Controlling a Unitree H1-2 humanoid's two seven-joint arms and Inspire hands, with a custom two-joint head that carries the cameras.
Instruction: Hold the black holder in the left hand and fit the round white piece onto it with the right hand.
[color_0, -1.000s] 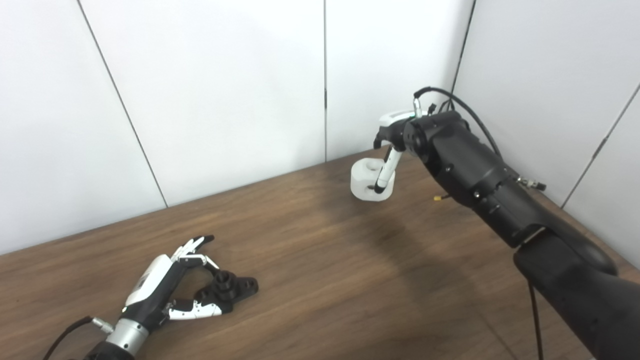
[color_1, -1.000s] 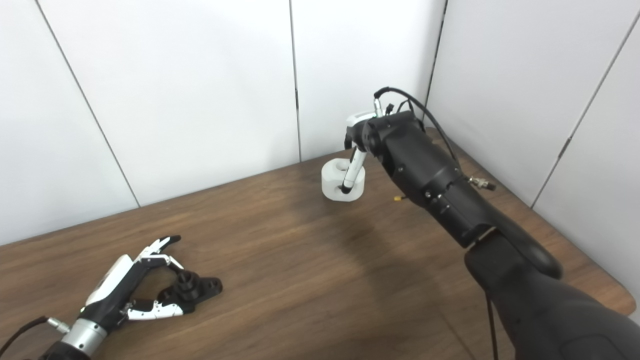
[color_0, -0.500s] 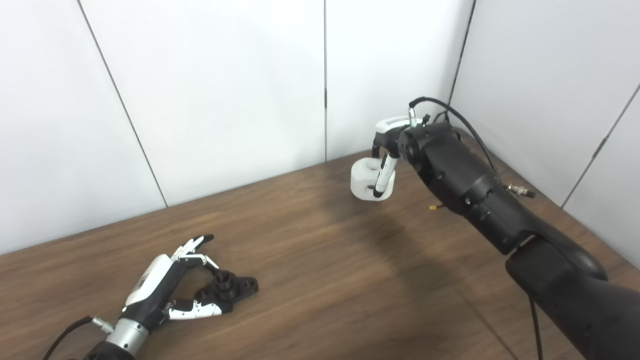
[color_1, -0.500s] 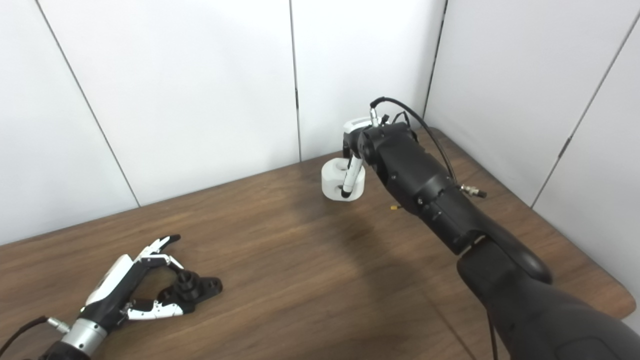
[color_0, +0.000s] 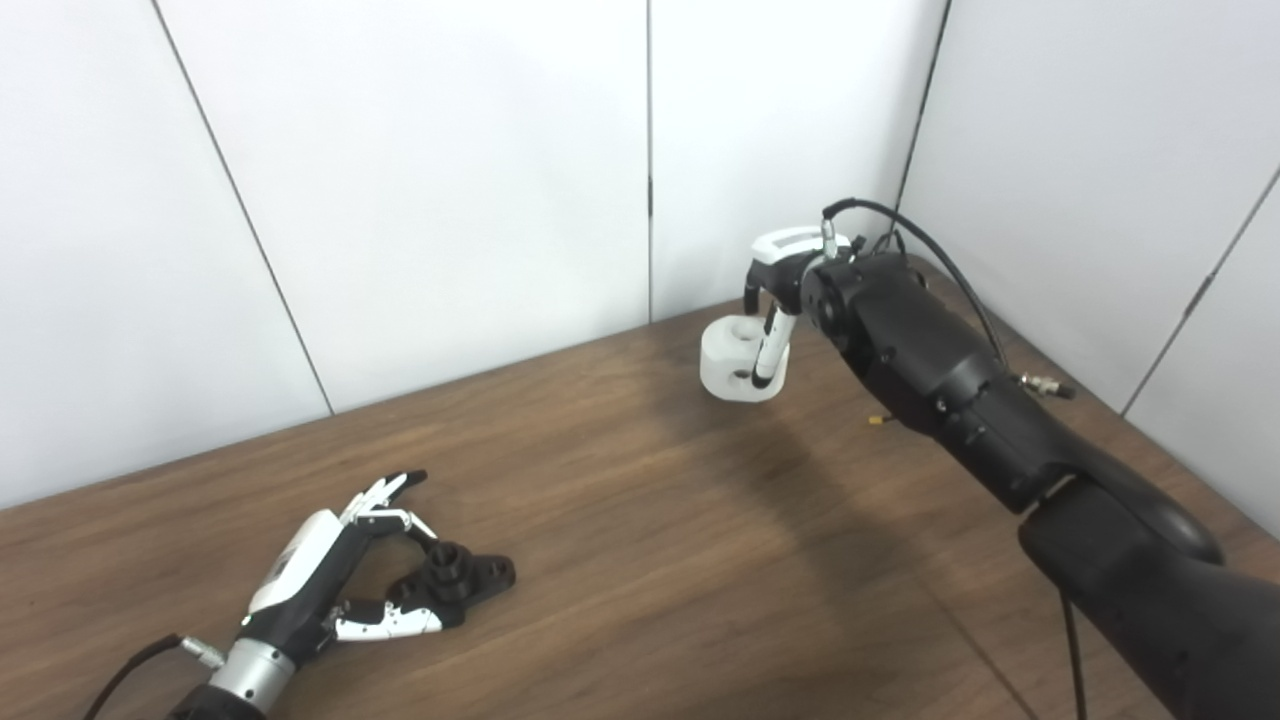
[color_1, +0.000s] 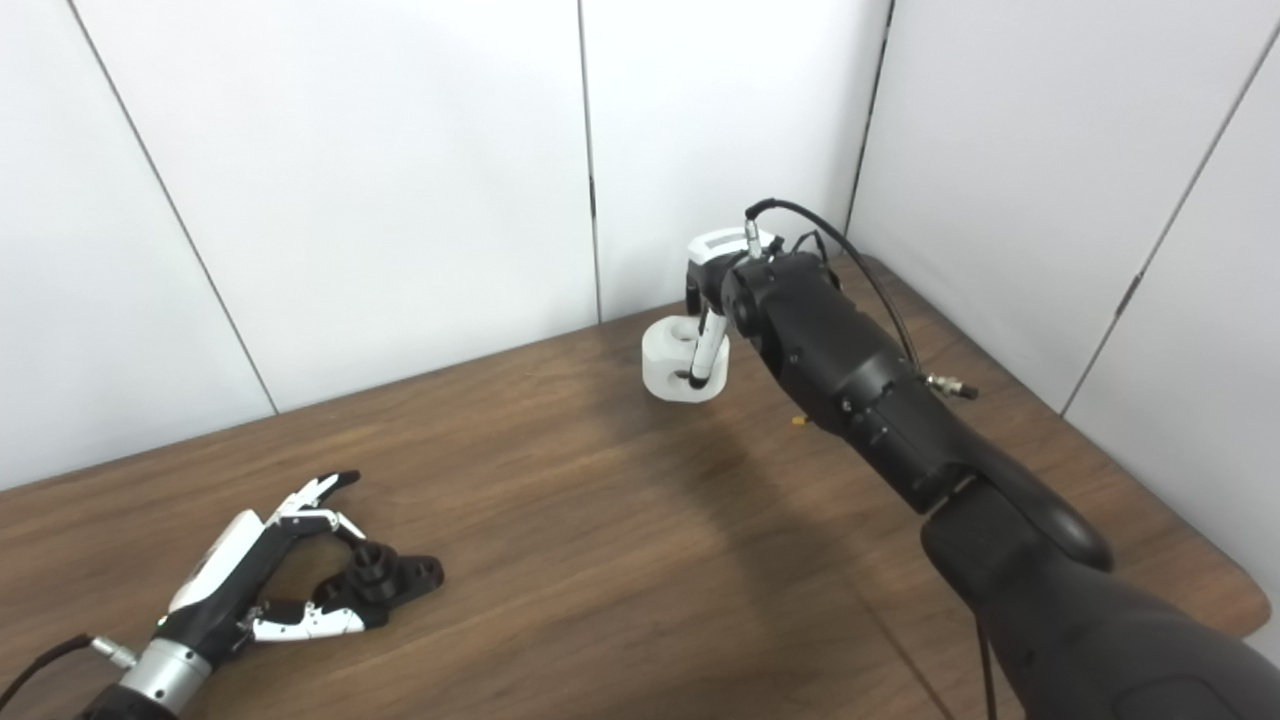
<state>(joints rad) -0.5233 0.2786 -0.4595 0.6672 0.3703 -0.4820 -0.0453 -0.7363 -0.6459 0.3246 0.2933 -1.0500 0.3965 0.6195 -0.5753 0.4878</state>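
White and chunky, the round white plastic piece stands on the brown wooden table at the far side, pinched in the right hand, one finger curled down its front. Well apart, down at the near left, the left hand lies low on the wood, fingers and thumb spread around the black plastic holder resting on the table; a firm grip cannot be confirmed.

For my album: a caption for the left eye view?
Right hand holds white piece; left hand grips black holder.
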